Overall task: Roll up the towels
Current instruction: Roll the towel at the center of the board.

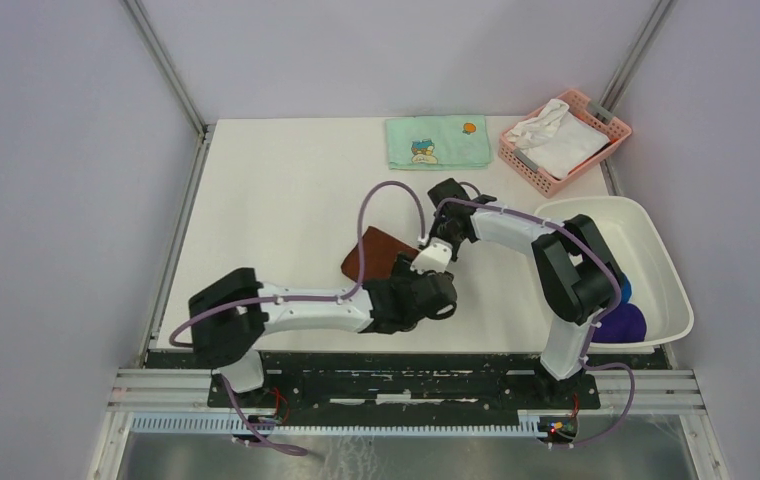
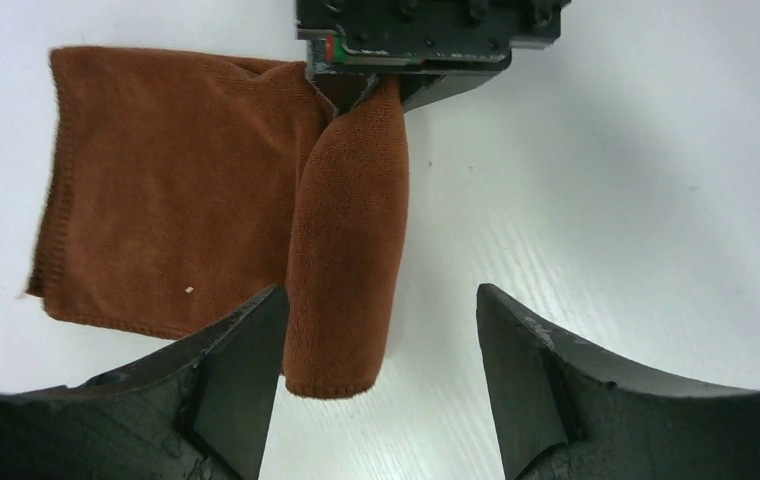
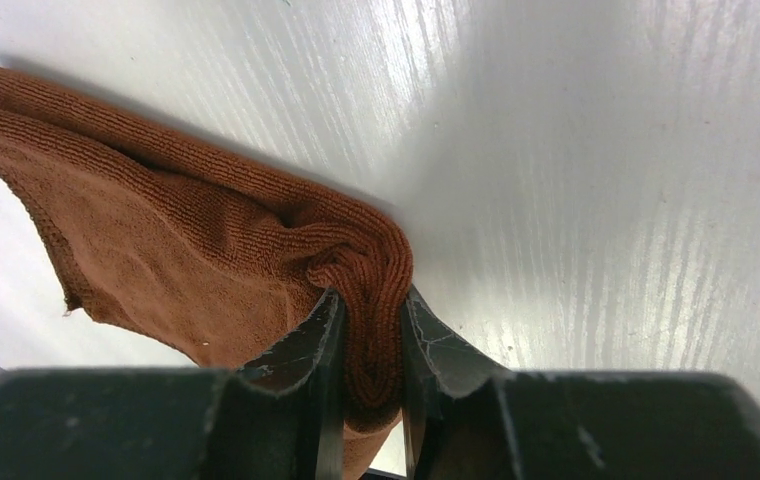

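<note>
— Which towel are you on, and where is it?

— The rust-brown towel (image 1: pixel 366 255), on the tabletop (image 1: pixel 276 180) just ahead of my bases. One side of it is wound into a thick roll (image 2: pixel 346 250). The rest lies flat (image 2: pixel 166 190) beside that.

— Who has hold of it?

— My right end effector (image 3: pixel 369 310) is clenched on the far end of the roll, with cloth bunched between its fingers. My left end effector (image 2: pixel 381 300) is released. Its jaws stand wide, one on either side of the roll's near end. The roll sits close against the left-hand finger (image 2: pixel 241 360) and well off the other.

— Which way does the roll run?

— Its long axis goes straight from my left end effector to my right one, so each arm has an end. The flat part spreads off to one side only, leftward in the left wrist view. I judge the roll must turn that way to take it up.

— Room to do that?

— There's bare tabletop all along that side, and the towel's free edge is well in from the tabletop's border. The white tub (image 1: pixel 656 240) holding the royal blue towel (image 1: pixel 624 290) and the dark purple towel (image 1: pixel 626 322) sits away on my right, behind the right arm and out of the path. The tight spot is between my own wrists, which are near each other over the cloth.
</note>
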